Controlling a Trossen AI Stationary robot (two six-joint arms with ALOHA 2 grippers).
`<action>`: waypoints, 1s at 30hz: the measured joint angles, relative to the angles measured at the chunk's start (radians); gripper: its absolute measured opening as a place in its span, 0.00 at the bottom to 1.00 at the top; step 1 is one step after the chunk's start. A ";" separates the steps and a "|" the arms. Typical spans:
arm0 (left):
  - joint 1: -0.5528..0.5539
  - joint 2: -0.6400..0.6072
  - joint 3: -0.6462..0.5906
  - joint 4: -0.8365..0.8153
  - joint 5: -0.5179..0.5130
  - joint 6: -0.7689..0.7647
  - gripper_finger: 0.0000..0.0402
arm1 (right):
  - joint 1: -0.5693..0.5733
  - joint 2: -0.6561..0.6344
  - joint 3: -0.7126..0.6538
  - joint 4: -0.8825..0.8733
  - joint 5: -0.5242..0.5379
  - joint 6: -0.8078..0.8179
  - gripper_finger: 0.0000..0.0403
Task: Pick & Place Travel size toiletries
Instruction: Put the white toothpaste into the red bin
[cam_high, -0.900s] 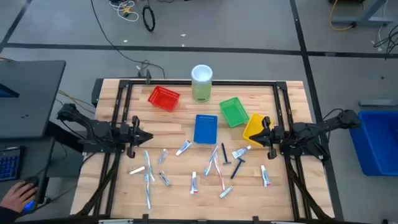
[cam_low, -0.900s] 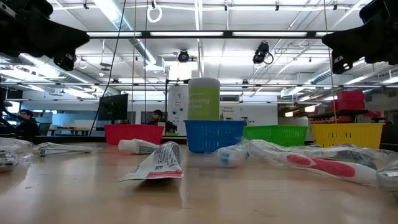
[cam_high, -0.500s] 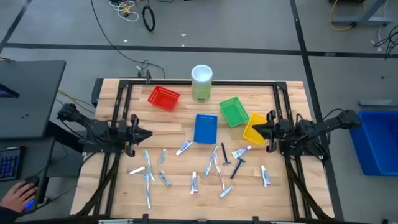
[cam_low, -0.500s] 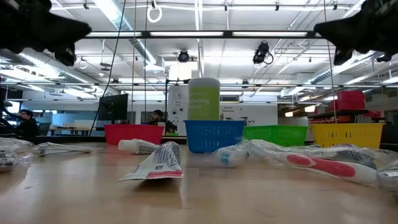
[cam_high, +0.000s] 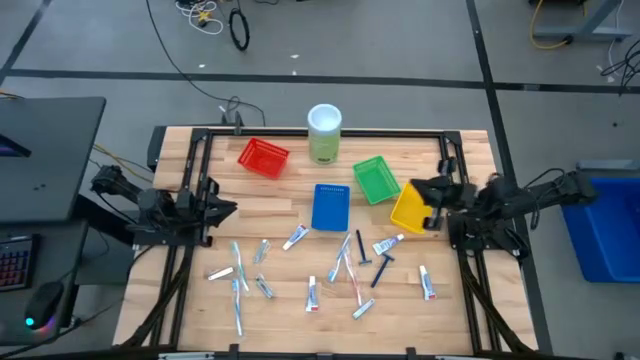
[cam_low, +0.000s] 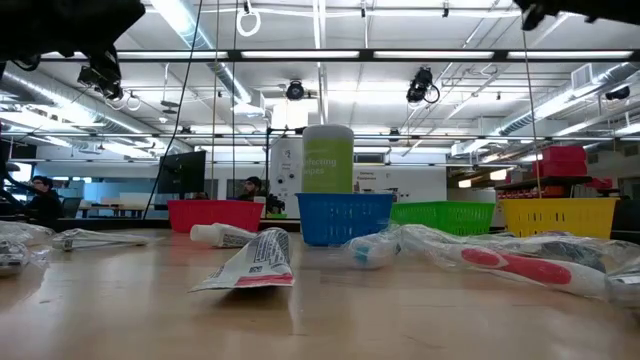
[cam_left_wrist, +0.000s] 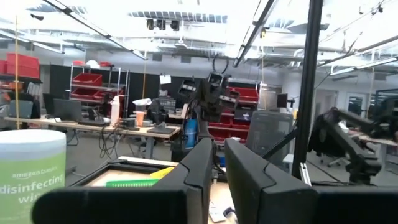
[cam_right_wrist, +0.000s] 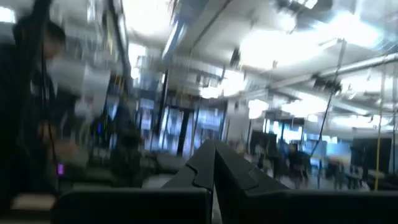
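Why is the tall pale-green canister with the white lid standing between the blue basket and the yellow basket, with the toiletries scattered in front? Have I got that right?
Not quite. The canister stands at the table's far edge between the red basket and the green basket, as the high view shows. The blue basket sits nearer, in front of it, and the yellow basket lies off to the right. The toiletries are indeed scattered in front.

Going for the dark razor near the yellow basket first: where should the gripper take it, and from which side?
Take the dark razor by the middle of its slim handle, coming straight down from above, fingers closing across its width. It lies flat and slanted on the table, with bare wood on its right side; a tube lies close above its head, so stay off that end.
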 joint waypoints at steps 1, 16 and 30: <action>0.000 0.016 0.009 -0.001 -0.006 -0.001 0.15 | -0.006 0.046 0.035 -0.034 0.000 0.006 0.02; 0.000 0.564 0.228 0.000 -0.147 -0.101 0.37 | -0.076 0.479 0.166 -0.280 -0.003 0.232 0.03; 0.037 1.115 0.378 -0.003 -0.228 -0.431 0.39 | -0.156 0.614 0.166 -0.348 -0.096 0.398 0.29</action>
